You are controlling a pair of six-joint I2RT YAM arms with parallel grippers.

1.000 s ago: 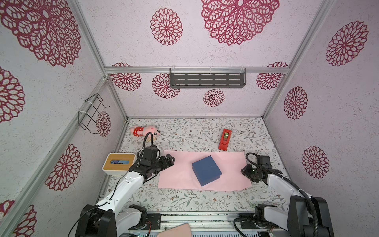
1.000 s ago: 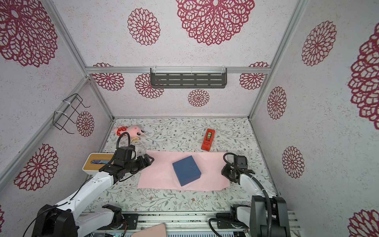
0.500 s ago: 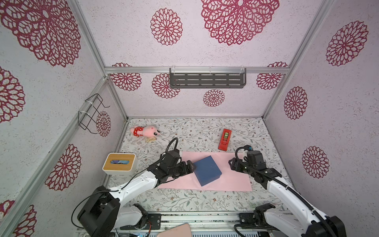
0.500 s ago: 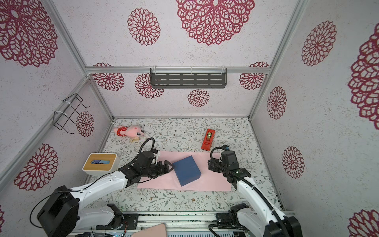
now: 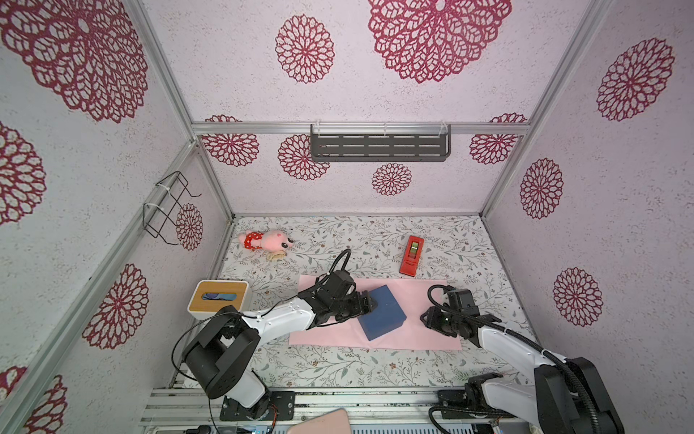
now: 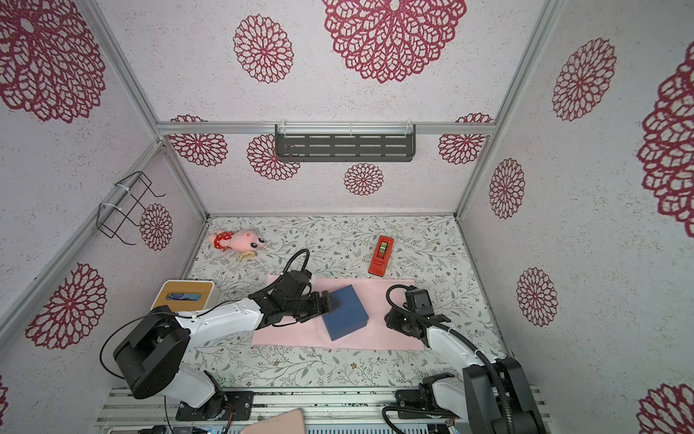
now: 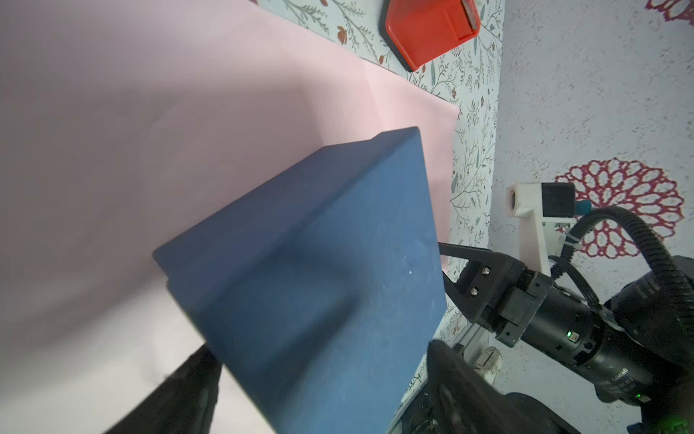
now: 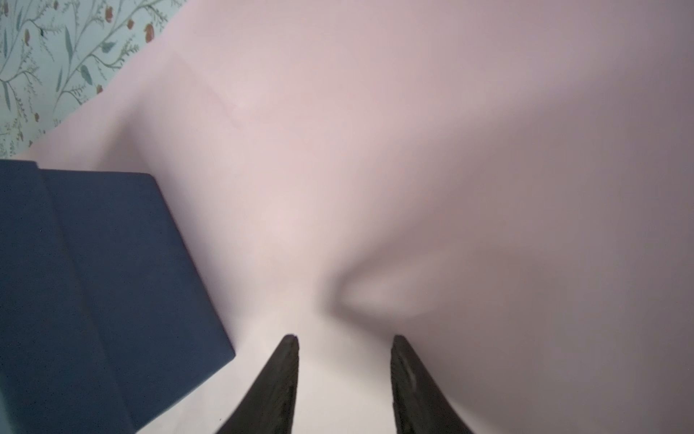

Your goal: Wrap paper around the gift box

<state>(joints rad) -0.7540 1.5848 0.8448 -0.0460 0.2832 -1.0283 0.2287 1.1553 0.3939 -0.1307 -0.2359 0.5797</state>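
Note:
The navy gift box lies askew on the middle of the pale pink paper, which is spread flat on the floral table. My left gripper is at the box's left side. In the left wrist view its jaws stand wide with the box between them, and the fingertips sit close beside two opposite sides. My right gripper hangs low over the paper's right part. Its fingers are apart with only paper between them, and the box is just beside them.
A red tape dispenser lies behind the paper. A pink plush toy is at the back left. A white tissue box with a wooden top stands by the left wall. A grey shelf and a wire rack hang on the walls.
My left arm has reached right across the paper until its jaws straddle the box. My right gripper has moved from the paper's right edge onto the sheet, toward the box. The box has not moved.

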